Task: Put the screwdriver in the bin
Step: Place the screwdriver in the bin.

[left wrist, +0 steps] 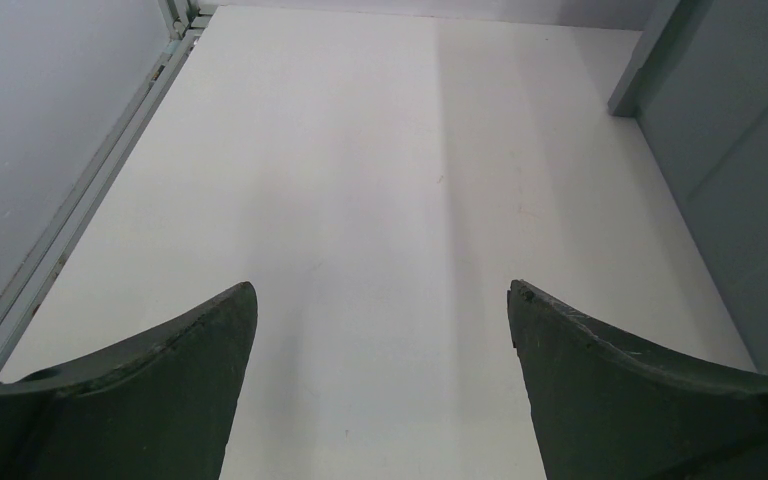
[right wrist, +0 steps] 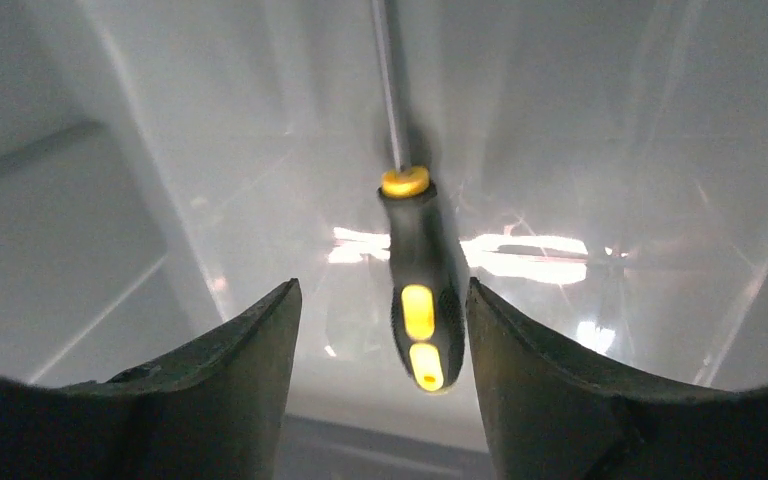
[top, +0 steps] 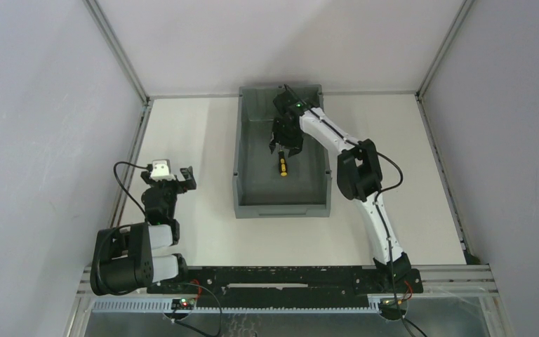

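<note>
The grey bin [top: 282,208] stands at the middle back of the table. The yellow-and-black screwdriver [top: 281,166] lies inside it, over the bin floor. My right gripper [top: 285,145] reaches into the bin just behind the screwdriver. In the right wrist view the right gripper [right wrist: 382,288] is open. The screwdriver's handle [right wrist: 421,290] sits between the fingers, close to the right finger [right wrist: 540,370], with a gap on the left. Its shaft points away. My left gripper [top: 176,177] is open and empty over the table, left of the bin; its wrist view [left wrist: 382,290] shows bare table between a frame rail and the bin's wall.
The bin's left outer wall [left wrist: 750,200] shows at the right of the left wrist view. Metal frame rails [top: 130,161] run along the table's left and right edges. Grey walls enclose the cell.
</note>
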{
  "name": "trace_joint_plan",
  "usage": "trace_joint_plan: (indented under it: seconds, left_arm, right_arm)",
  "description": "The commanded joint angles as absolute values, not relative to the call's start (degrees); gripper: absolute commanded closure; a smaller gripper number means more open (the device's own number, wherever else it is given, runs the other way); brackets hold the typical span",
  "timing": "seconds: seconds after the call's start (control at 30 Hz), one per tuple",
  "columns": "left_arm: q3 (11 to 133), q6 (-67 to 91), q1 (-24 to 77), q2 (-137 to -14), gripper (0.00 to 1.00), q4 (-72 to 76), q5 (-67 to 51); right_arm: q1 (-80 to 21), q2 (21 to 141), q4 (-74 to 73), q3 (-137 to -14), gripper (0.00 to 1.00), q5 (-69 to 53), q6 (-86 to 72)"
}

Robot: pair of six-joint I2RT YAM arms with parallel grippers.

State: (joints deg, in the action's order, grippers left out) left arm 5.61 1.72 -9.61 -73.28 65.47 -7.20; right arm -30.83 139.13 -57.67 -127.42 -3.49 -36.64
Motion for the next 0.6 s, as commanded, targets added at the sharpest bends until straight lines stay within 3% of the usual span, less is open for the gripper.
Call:
trace_joint_plan:
  seconds: [0.0, 0.57]
  left_arm:
    - [7.91, 2.39, -9.40, -72.59, 0.00, 67.92, -6.87]
    - [7.87, 2.37, -9.40, -72.60, 0.00, 67.86, -6.91]
  right_arm:
    - [-30.50, 129.91, -58.26, -130.56, 0.29, -2.56, -34.11]
    - [-23.83, 109.66, -59.39, -131.14, 0.10, 7.28, -18.29]
